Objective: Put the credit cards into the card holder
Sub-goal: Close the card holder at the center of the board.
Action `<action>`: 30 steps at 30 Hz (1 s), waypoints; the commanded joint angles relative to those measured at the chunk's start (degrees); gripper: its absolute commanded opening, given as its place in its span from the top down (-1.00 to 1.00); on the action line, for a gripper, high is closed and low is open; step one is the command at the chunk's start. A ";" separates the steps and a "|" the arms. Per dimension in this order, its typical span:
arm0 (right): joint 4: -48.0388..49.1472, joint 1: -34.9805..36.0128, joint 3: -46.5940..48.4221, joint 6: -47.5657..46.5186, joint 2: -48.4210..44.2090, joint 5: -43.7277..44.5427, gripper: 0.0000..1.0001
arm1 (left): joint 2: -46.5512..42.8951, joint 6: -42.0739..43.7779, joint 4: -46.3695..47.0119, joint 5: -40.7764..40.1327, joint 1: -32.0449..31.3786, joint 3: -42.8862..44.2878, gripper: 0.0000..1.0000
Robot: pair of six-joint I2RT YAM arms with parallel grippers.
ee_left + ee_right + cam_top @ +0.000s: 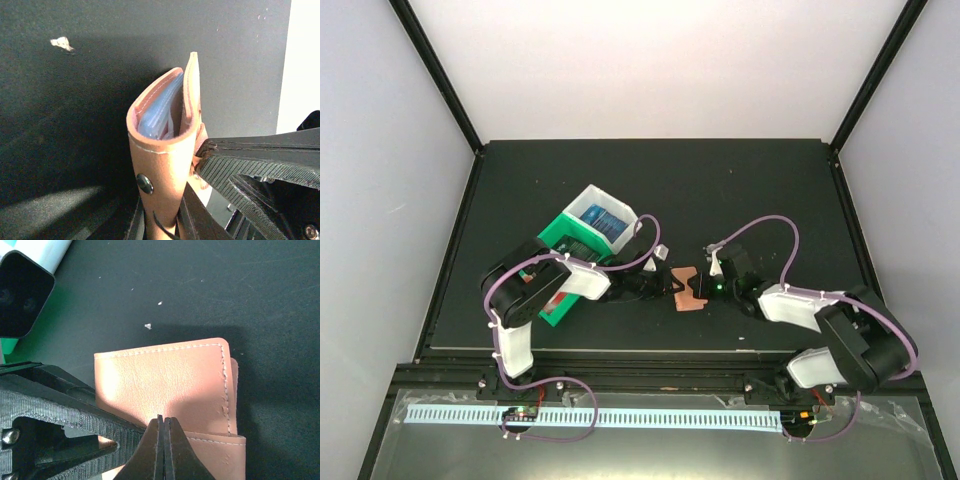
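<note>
A: What takes up most of the view from above?

B: A black table (770,200) with pale walls around it. Two robot arms reach in from its near edge, the left arm (535,285) and the right arm (840,335). Their tips meet near the middle of the table.

A: What else on it is large?

B: A green bin (565,240) lies just behind the left arm, and a white bin (578,207) touches its far side. In the white bin lie what look like the credit cards (607,222). They are blue and flat, but too small to be sure of.

A: And the card holder?

B: The card holder (165,160) is between the two claws, broad face up. It is salmon-brown leather, folded into a narrow U.

A: How do the claws stand?

B: The left gripper (660,283) is clamped on the holder's left edge, one finger on each side. The right gripper (161,440) has its tips pressed together with no gap, at the holder's edge. I cannot tell whether any leather is pinched between them.

A: Any small details?

B: Pale blue pockets (157,112) show inside the fold and a round metal snap (145,183) sits on the outer face. A white crumb (62,44) lies on the table beyond
</note>
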 commanded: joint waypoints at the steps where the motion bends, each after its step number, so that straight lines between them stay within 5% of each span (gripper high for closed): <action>1: 0.37 -0.03 -0.19 -0.49 -2.30 1.69 0.98 | 2.91 0.22 -3.95 -4.20 0.82 -1.30 0.97; 7: -1.09 -0.04 -0.80 -0.64 -7.69 5.31 0.98 | 3.14 0.21 -4.03 -4.36 0.89 -1.29 0.97; 30: 5.20 -0.04 -1.56 0.59 -0.66 1.08 0.98 | 3.53 -0.19 -2.83 -3.60 0.91 -1.64 0.97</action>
